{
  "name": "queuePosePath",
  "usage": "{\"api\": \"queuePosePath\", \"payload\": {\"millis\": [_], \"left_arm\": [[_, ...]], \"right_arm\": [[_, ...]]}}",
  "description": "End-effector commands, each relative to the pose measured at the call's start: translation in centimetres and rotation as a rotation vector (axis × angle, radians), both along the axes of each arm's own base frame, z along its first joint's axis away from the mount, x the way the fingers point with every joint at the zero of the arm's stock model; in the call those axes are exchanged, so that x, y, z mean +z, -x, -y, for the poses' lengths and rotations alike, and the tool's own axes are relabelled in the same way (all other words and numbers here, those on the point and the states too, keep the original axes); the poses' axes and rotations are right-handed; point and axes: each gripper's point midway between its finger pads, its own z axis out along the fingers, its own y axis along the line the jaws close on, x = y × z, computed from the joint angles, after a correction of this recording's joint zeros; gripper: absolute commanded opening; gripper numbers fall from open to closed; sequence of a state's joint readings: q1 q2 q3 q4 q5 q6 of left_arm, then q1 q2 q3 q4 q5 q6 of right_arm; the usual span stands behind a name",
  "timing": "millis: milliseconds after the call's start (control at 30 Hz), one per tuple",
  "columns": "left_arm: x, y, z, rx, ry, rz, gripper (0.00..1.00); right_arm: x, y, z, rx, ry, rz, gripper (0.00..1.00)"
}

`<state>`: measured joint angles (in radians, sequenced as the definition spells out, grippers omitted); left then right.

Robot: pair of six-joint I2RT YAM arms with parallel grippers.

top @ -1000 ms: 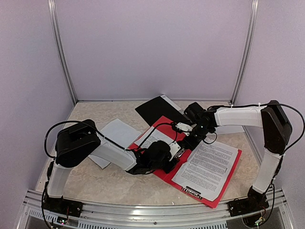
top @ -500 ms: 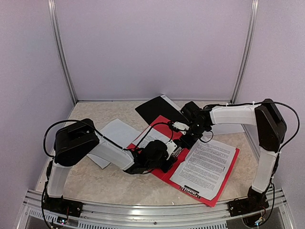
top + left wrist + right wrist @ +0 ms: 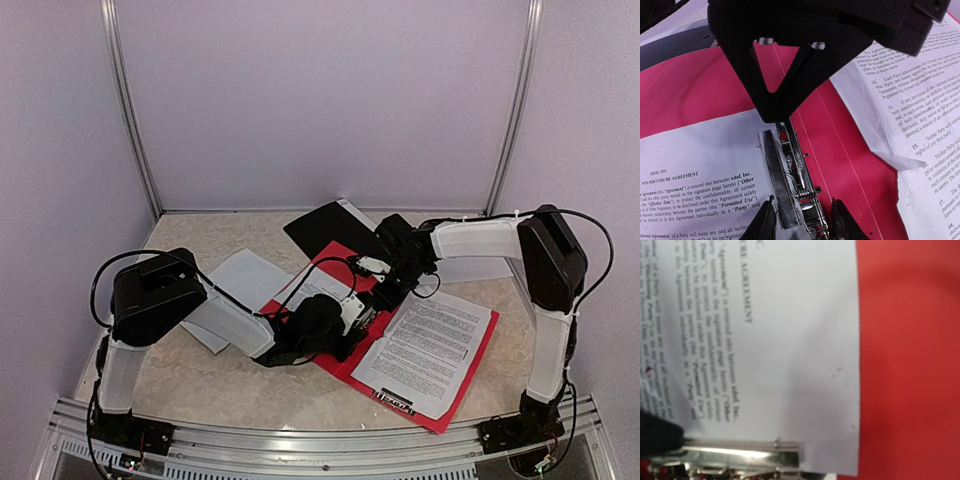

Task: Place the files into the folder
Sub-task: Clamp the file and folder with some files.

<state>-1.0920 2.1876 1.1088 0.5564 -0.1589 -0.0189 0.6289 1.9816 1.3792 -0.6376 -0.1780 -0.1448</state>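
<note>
The red folder lies open on the table. One printed file rests clipped at its near edge on its right half. Another printed file lies on the left half, its edge under the metal clip beside the spine. My left gripper straddles the clip's near end, both fingertips against it. My right gripper is shut, with its tip pressed on the clip's far end. In the right wrist view I see only the clamped file, the clip bar, red folder and a black fingertip.
A black folder lies at the back, by the rear wall. Loose white sheets lie left of the red folder, partly under my left arm. Another white sheet shows behind my right forearm. Walls close in all sides but the front.
My right arm has swung a little to the left, and the folder with its clipped file has shifted slightly left too. The left gripper stays on the clip.
</note>
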Motion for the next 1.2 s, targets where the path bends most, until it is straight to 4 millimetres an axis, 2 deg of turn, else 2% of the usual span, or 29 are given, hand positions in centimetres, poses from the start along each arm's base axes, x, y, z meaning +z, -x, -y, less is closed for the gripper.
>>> {"api": "queuePosePath", "payload": {"millis": [0,133,433,767,1067,1167], "left_arm": [[-5.0,3.2,-1.9,-0.086,-0.141,-0.121,0.21],[-5.1,3.3,-1.9,-0.092,-0.142,-0.125,0.21],[-5.0,2.3,-2.8,-0.048,-0.127,-0.151,0.20],[-5.3,0.5,-4.2,0.056,-0.171,-0.137,0.20],[-4.9,0.0,-4.8,0.085,-0.149,-0.154,0.20],[-4.8,-0.2,-5.0,0.094,-0.153,-0.151,0.20]], "right_arm": [[-4.7,0.2,1.9,-0.019,0.088,-0.059,0.00],[-5.5,0.1,2.1,-0.022,0.093,-0.074,0.00],[-7.6,1.2,3.4,-0.025,0.153,-0.113,0.00],[-6.3,2.0,4.6,-0.042,0.176,-0.101,0.00],[-8.0,3.0,5.6,-0.057,0.207,-0.124,0.00],[-7.8,3.3,5.8,-0.069,0.203,-0.125,0.00]]}}
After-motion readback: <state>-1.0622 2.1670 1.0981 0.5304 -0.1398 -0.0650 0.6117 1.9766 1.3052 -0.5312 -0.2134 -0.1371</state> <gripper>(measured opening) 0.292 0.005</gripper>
